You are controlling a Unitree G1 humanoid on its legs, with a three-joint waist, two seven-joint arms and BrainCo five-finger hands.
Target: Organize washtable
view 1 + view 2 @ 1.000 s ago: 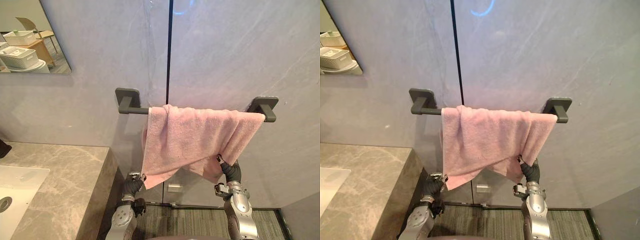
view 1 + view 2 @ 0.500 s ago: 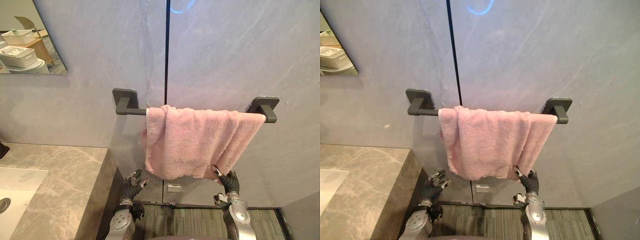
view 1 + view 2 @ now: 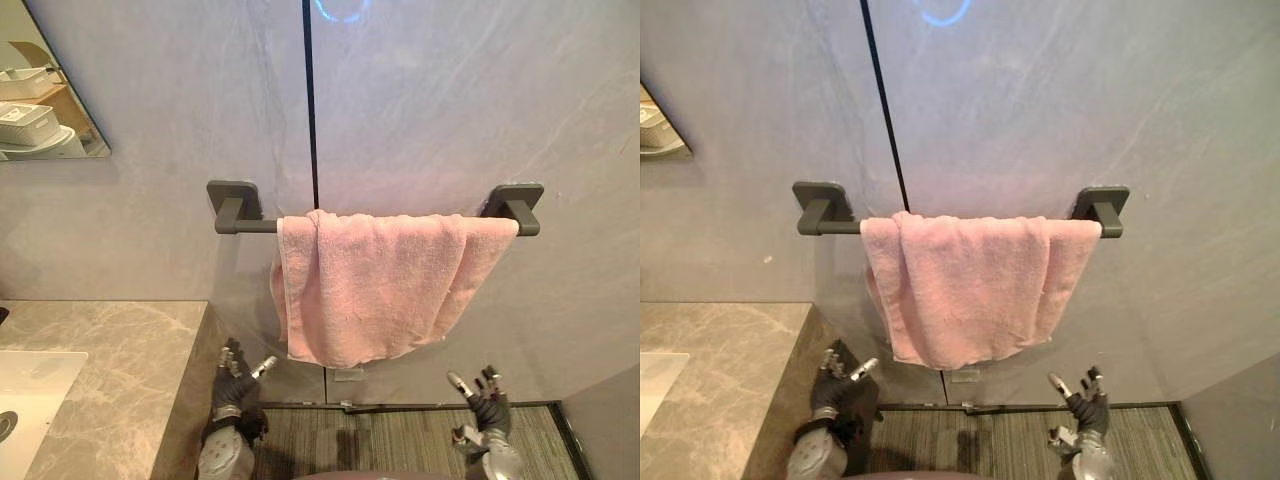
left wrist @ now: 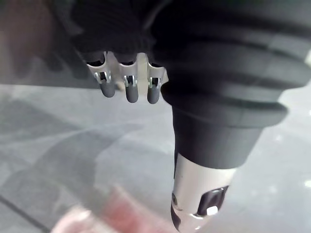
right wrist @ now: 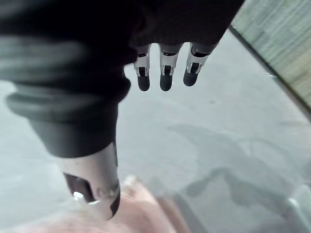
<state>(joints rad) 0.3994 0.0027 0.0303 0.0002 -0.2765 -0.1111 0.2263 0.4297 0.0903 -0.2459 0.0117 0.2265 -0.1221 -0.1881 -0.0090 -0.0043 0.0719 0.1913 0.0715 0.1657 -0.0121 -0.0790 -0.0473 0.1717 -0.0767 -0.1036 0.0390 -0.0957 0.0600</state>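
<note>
Lots of room under the pink towel (image 3: 380, 280) — only the stone counter (image 3: 120, 350) (left side) and the wall (image 3: 450, 100) block.

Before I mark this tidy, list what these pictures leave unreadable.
- Bar: its middle is under the towel in both eye views.
- Towel's rear half: hidden by the front half, so whether it hangs evenly cannot be told.
- Sink and mirror: cut off by the left edge in the left eye view.
- Washtable: mostly out of frame past the left and bottom edges.
</note>
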